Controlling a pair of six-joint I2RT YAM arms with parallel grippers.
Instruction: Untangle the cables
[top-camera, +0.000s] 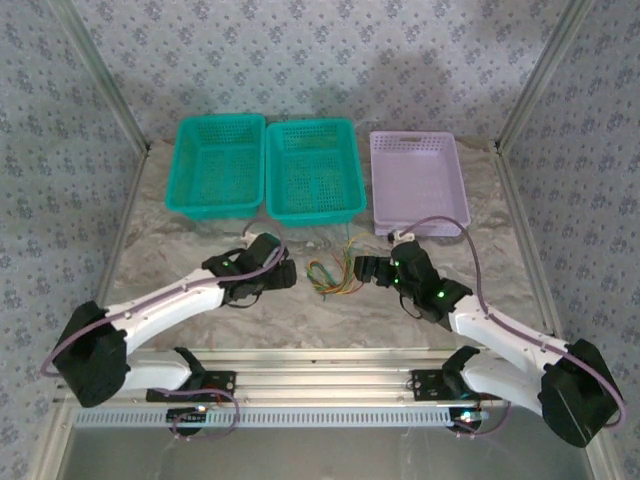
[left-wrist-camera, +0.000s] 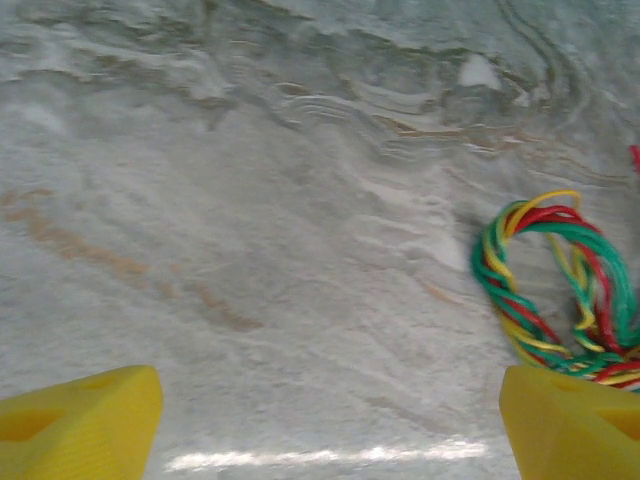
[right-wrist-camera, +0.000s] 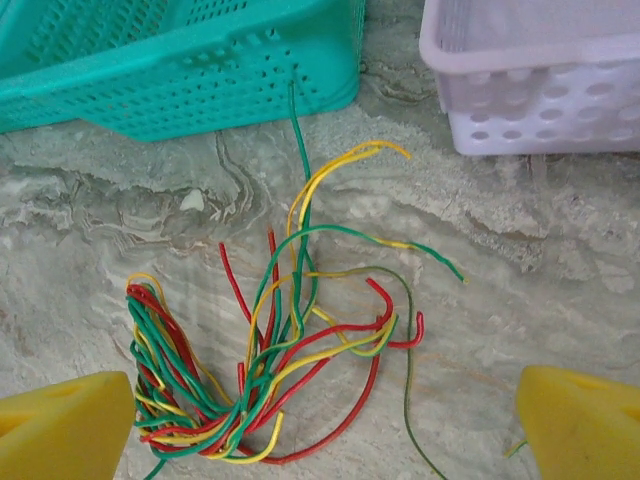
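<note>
My left claw (left-wrist-camera: 330, 425) hangs released over the table (left-wrist-camera: 250, 250). The cables (left-wrist-camera: 560, 300) lie by its right fingertip (left-wrist-camera: 570, 420), which hides part of the loop; the frame edge crops the rest. My right claw (right-wrist-camera: 325, 425) is spread too. The tangle sits just ahead between its tips, its lowest strands cut off.
</note>
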